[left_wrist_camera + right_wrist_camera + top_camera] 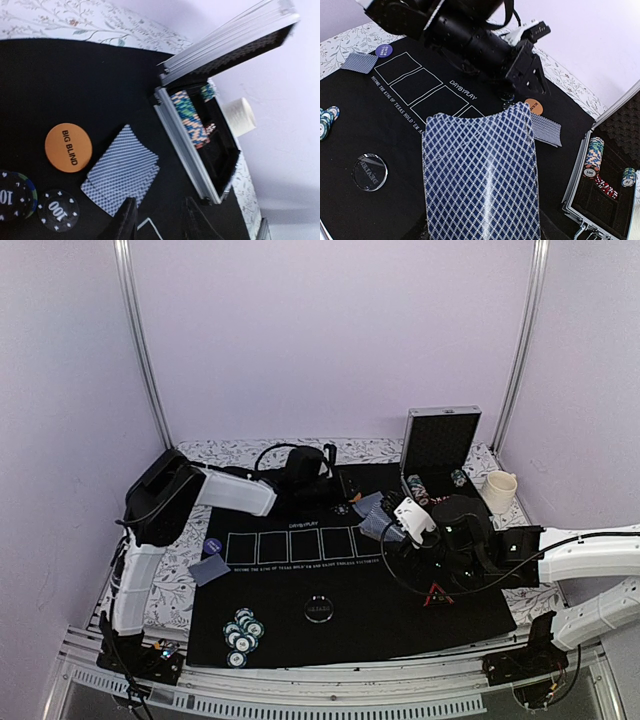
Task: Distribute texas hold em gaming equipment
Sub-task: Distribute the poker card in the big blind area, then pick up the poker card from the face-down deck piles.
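The left claw (159, 207) hangs spread over the black mat (50, 75), nothing between its fingers; a loose card pile (120, 172) lies just ahead of them, beside the orange button (68, 147). The right claw (402, 523) pinches a bowed card sheaf (482, 175).

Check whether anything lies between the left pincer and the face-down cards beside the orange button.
Nothing visible does. The left pincer hangs open right at the corner of the card pile, only bare mat between; the orange button sits off to one side.
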Robot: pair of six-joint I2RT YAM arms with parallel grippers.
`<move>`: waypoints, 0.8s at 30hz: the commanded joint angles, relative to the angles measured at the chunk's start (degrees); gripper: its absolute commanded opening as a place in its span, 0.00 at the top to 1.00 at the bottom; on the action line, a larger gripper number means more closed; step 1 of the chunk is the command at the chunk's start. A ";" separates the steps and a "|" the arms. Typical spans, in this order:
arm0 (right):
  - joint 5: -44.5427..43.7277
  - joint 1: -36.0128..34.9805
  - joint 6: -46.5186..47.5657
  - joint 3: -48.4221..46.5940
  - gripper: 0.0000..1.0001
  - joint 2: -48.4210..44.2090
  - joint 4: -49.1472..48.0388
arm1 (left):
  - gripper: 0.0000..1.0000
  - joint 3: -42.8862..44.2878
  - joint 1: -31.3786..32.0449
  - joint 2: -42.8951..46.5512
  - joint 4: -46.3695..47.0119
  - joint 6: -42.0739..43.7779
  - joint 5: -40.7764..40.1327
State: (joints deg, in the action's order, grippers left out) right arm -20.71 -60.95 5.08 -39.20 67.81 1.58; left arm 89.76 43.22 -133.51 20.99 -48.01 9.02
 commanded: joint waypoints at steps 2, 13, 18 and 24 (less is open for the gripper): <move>0.11 0.37 -1.26 -2.13 0.52 -1.41 0.08 | 0.66 -8.27 -0.46 12.72 5.76 3.99 2.27; 5.73 0.24 -1.54 -3.16 0.52 -0.23 -0.44 | 0.27 -26.99 -1.52 40.06 -0.38 16.90 10.88; 8.50 -1.03 0.22 -3.66 0.52 1.12 -3.30 | 0.14 -34.39 -1.69 49.53 -4.46 18.42 21.89; 10.67 -4.16 3.71 -5.79 0.51 5.56 -6.92 | 0.06 -42.08 -1.30 60.28 -14.08 20.32 25.63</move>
State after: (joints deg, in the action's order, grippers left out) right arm -12.82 -62.98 5.89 -42.19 70.72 -0.34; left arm 51.37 42.15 -79.05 15.22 -30.26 29.82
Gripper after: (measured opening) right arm 0.489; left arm 0.922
